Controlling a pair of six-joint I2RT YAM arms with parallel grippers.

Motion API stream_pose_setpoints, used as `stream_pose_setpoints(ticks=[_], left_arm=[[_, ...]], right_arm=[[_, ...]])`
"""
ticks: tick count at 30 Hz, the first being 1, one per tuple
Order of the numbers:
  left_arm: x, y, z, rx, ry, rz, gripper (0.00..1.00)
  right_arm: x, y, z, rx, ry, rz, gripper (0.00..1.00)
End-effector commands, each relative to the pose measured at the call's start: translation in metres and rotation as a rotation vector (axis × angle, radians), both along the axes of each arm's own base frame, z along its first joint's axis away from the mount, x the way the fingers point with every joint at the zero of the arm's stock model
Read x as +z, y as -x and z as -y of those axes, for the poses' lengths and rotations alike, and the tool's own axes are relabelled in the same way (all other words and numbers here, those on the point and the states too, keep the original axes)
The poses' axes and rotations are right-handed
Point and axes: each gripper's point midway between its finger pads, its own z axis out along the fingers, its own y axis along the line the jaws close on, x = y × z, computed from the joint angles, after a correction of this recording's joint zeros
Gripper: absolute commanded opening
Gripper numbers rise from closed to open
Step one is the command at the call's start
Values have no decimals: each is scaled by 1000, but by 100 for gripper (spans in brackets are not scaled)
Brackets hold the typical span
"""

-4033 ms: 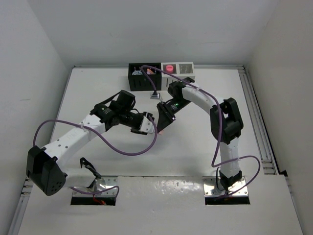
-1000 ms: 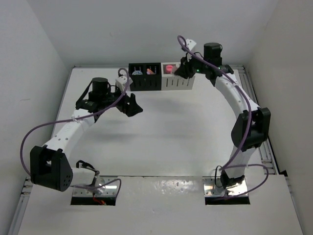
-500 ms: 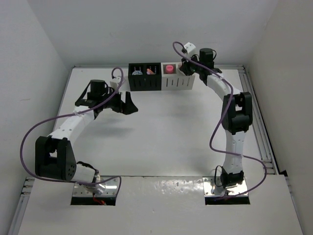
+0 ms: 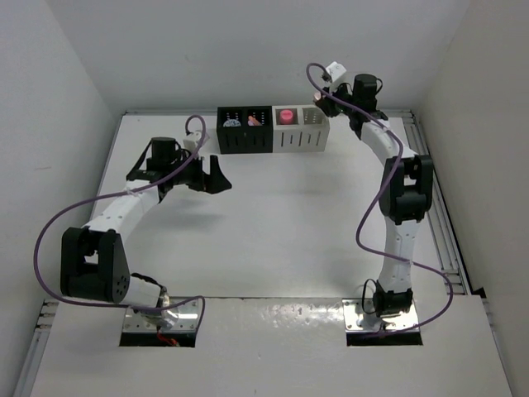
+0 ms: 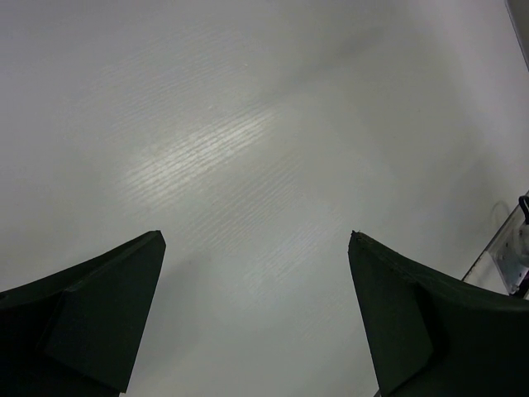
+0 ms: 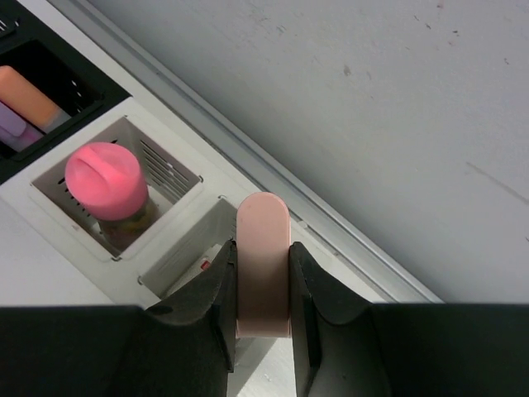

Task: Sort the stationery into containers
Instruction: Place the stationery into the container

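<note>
pinches the stick (image 6: 263,236) in the right end effector (image 6: 263,277) — fingers (image 6: 207,298) pressed against its two sides, rounded end poking out past the tips. holds it at the right compartment of the white organizer (image 4: 302,141), close to the grey wall (image 6: 372,99) behind; tip inside the compartment or just above its rim, cannot tell. seen from above: right arm (image 4: 397,190) stretched up the right side of the surface (image 4: 273,231) and bent over the organizer's far right corner, stick only a small pale mark there.

tube (image 6: 102,176) upright in the white organizer's left compartment, hot-pink round top up, filling much of the square. black organizer (image 4: 245,141) just beside the white one on its left, both against the back edge of the surface. blue-white piece (image 4: 232,121) in its left compartment, pink-orange piece (image 4: 254,120) in its right, seen in the right wrist view as an orange end beside a lilac one, cropped by the frame.

hangs the left end effector (image 4: 216,176) spread wide over bare surface, gripping nothing — near the black organizer, apart from it. own wrist view: its two dark fingers (image 5: 91,322) far apart, only white surface between them.
</note>
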Motion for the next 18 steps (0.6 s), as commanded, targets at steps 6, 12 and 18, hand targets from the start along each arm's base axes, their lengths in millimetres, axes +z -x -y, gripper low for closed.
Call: stream_pose_setpoints(ticks=[6,12,18], left_arm=[[10,-21,-13,51,29,26,100],[9,-22,-17,53,40,31,100],[6,-24,-14,44,55,16,100]], right_arm=[[7,-5,-15,123,-26,77,0],[-1,0,-24,176,-36,52,0],[-14,-2,-21,172,4,51,1]])
